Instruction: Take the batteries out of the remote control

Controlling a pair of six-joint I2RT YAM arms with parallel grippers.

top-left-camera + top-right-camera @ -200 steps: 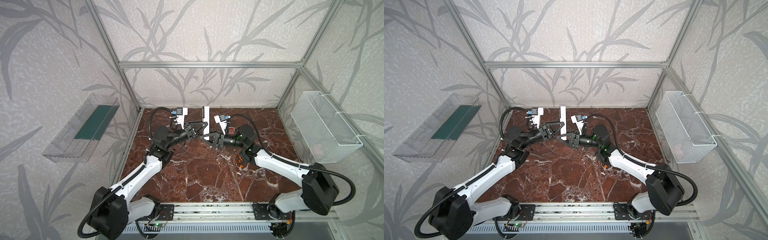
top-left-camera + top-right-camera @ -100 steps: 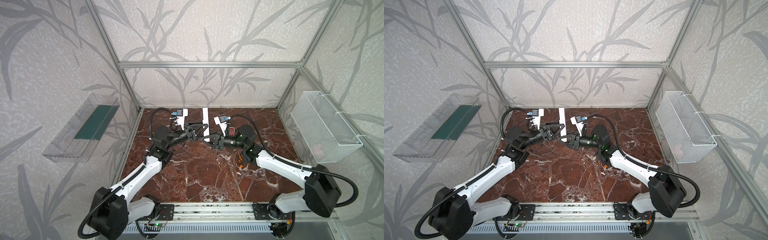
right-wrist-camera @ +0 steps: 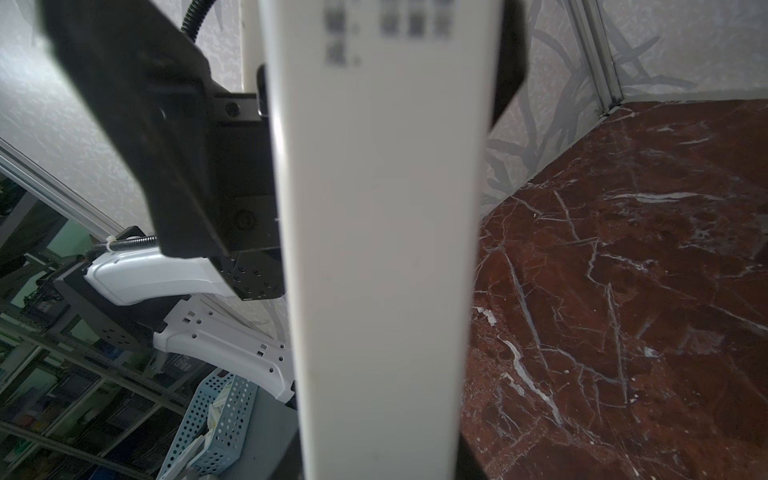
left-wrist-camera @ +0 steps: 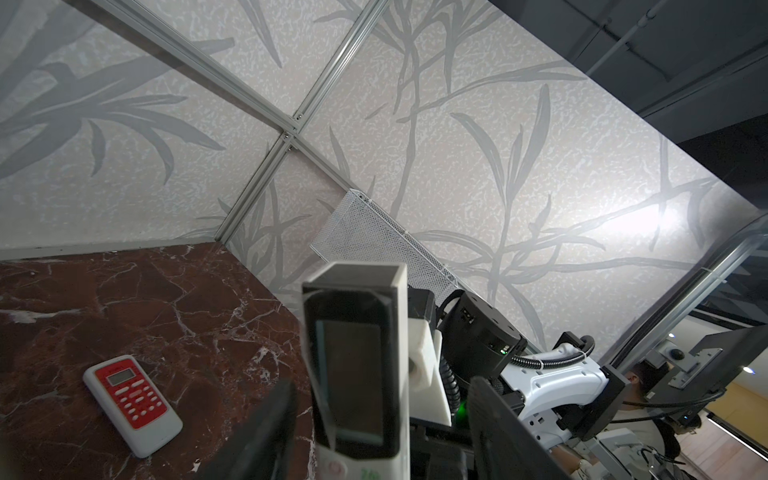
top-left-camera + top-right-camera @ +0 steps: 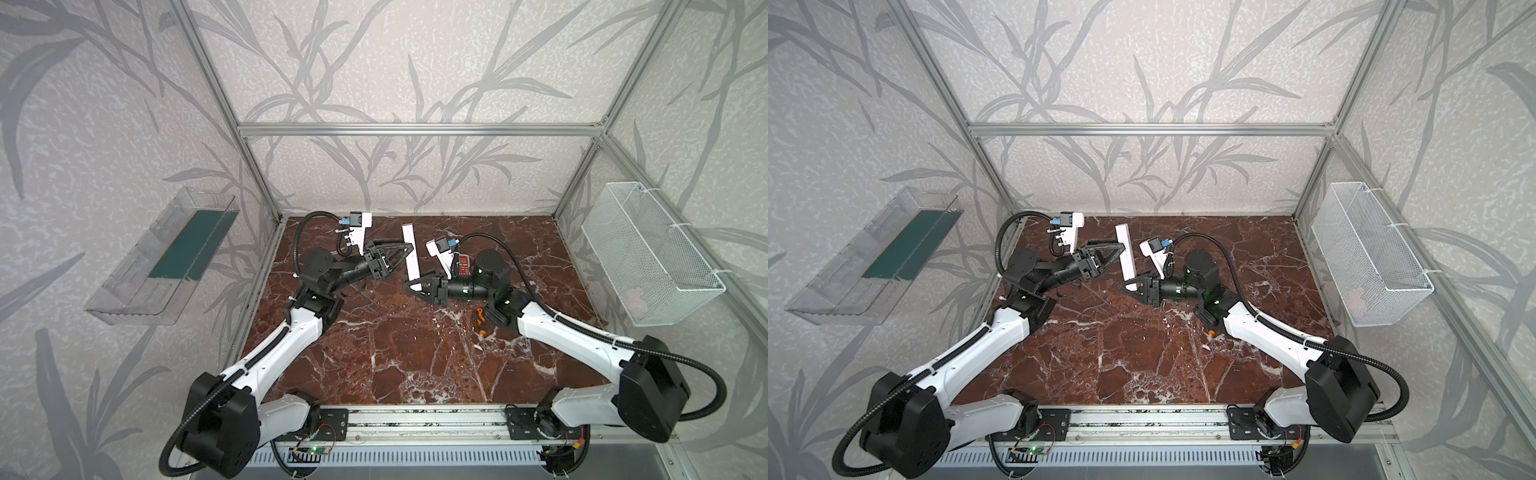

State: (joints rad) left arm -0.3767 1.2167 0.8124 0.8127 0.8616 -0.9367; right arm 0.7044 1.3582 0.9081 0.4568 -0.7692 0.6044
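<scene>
A: Where are the batteries?
B: None shows; likely inside the white remote point(image 5: 409, 249), stiff, smooth and light. Your right gripper point(image 5: 411, 284) pinches its lower end; your left gripper point(image 4: 382, 386) stands open astride it. Hold its edges.

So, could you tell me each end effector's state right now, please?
Left end effector: open.
Right end effector: closed on the white remote.
</scene>
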